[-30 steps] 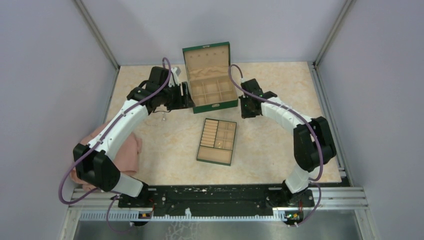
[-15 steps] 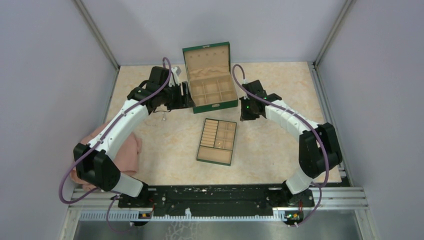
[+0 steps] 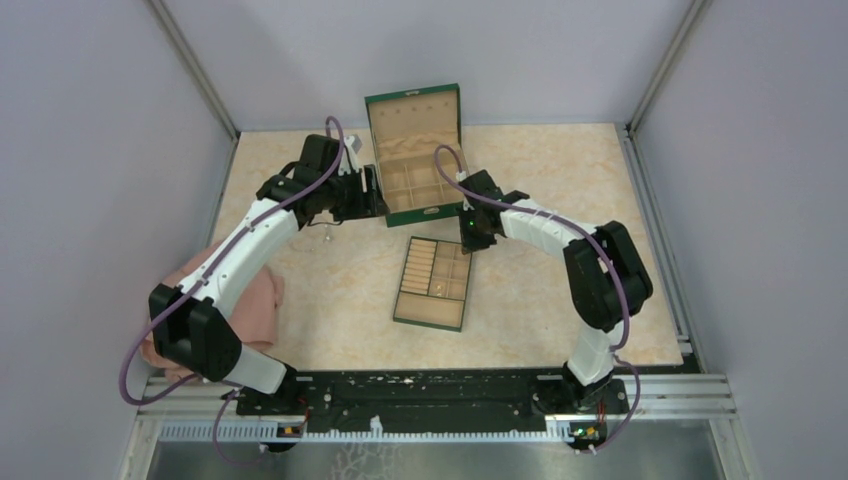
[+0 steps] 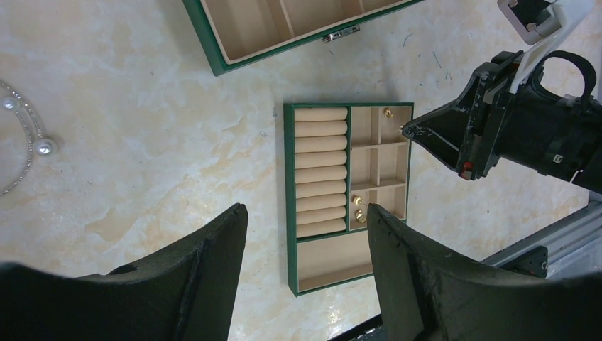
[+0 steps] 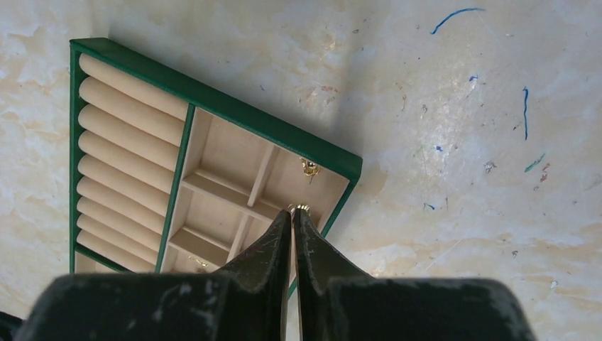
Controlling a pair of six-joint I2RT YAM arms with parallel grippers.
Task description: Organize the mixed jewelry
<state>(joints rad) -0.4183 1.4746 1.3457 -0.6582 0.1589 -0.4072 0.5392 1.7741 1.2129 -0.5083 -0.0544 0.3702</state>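
My right gripper [image 5: 293,213] is shut on a tiny gold piece [image 5: 299,207] at its tips. It hovers over the far right corner compartment of the flat divided tray [image 5: 220,99]. Another gold piece [image 5: 308,168] lies in that compartment. In the left wrist view the tray [image 4: 287,213] holds gold pieces [image 4: 358,207] in a lower small compartment and one [image 4: 388,111] at the top right, next to my right gripper [image 4: 406,131]. A thin silvery chain with pearls [image 4: 28,135] lies on the table. My left gripper [image 4: 305,234] is open and empty, high above the table.
The open green box [image 3: 420,160] with beige compartments stands at the back, my left gripper [image 3: 352,196] beside its left wall. A pink cloth [image 3: 250,300] lies at the left under the left arm. Grey walls enclose the table.
My right gripper has moved left, from beside the green box's right side to over the tray's far right corner. The left arm has not moved.
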